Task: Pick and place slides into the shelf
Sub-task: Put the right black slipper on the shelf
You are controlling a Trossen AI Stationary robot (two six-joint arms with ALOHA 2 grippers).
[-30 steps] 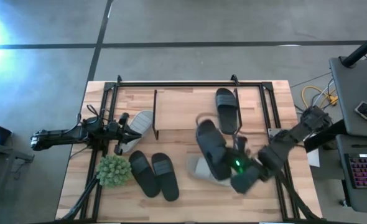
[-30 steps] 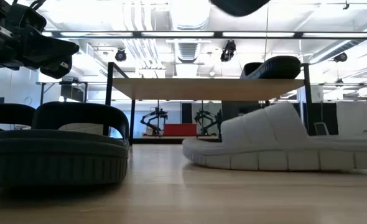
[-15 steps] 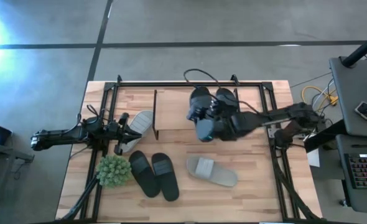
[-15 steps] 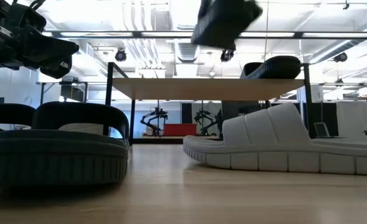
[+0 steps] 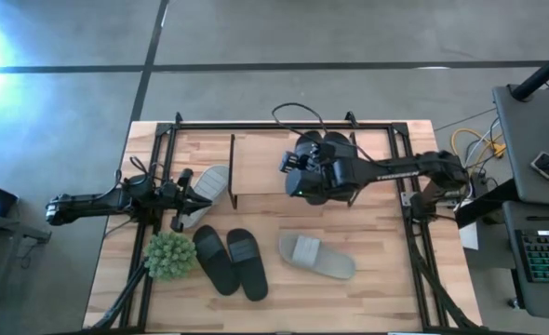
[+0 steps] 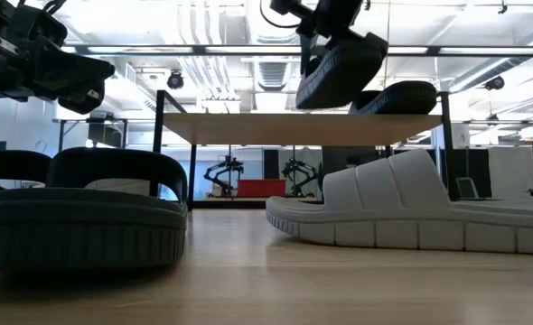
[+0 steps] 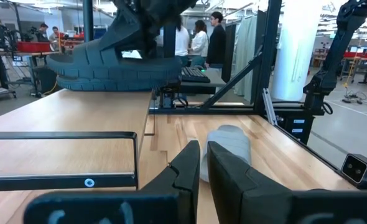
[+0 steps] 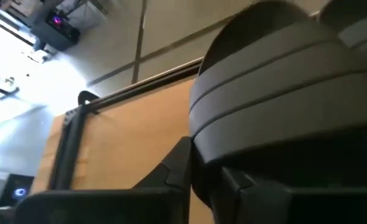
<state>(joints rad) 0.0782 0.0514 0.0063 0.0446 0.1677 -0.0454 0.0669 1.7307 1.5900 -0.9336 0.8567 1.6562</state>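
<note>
Holding a black slide [image 5: 314,179] in our gripping right hand [image 5: 304,177] just above the shelf [image 5: 261,166] top, beside one black slide [image 5: 338,149] already placed, we judge four slides remain below.

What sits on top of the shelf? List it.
On the shelf board lies one black slide. The right hand holds a second black slide tilted above it. Board beneath them is hidden.
</note>
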